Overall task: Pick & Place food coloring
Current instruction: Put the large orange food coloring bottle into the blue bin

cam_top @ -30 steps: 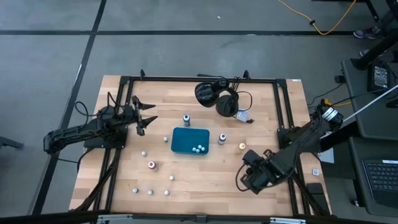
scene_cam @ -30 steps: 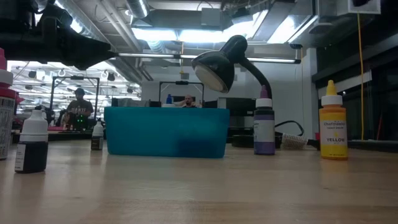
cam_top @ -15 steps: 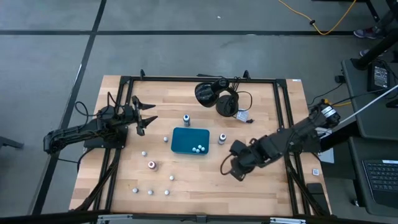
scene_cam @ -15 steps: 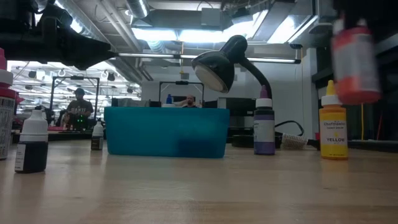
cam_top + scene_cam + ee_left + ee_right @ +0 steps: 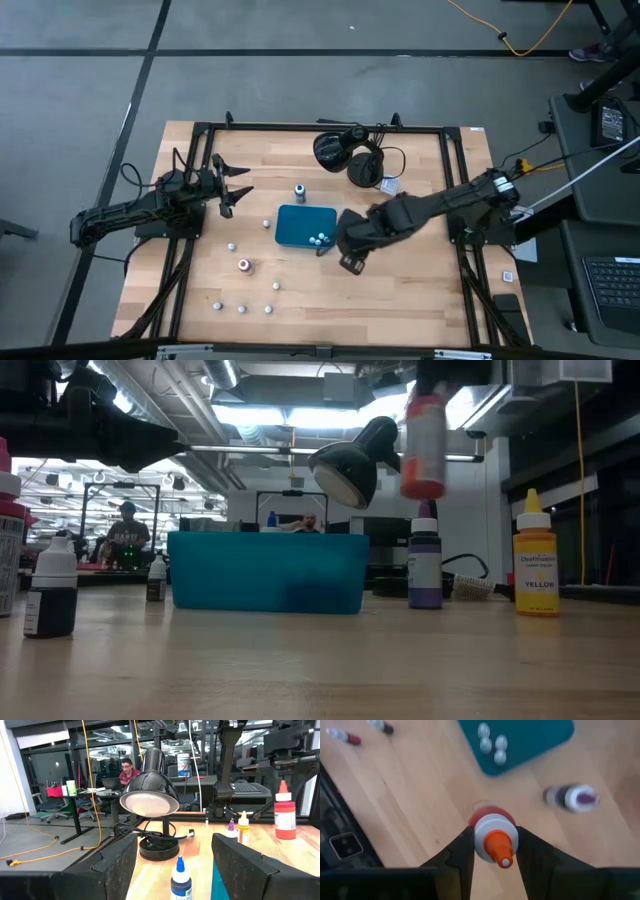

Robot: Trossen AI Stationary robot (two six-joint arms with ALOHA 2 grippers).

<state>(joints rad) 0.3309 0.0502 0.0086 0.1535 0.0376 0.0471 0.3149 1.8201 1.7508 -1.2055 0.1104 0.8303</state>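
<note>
Right gripper [image 5: 492, 851]: pinching an orange-capped food coloring bottle [image 5: 492, 837], lifted just beside the teal tray [image 5: 292, 228], near its edge.
Left gripper [image 5: 240, 184]: spread, well apart.
Open room: bare table [image 5: 400, 300] beyond the right gripper.
Writing: yellow bottle [image 5: 537, 570] reads "YELLOW".

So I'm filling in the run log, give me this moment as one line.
right tool: shut on orange bottle, raised beside teal tray | left tool: open, waiting at left | tray: small white-capped bottles inside
</note>
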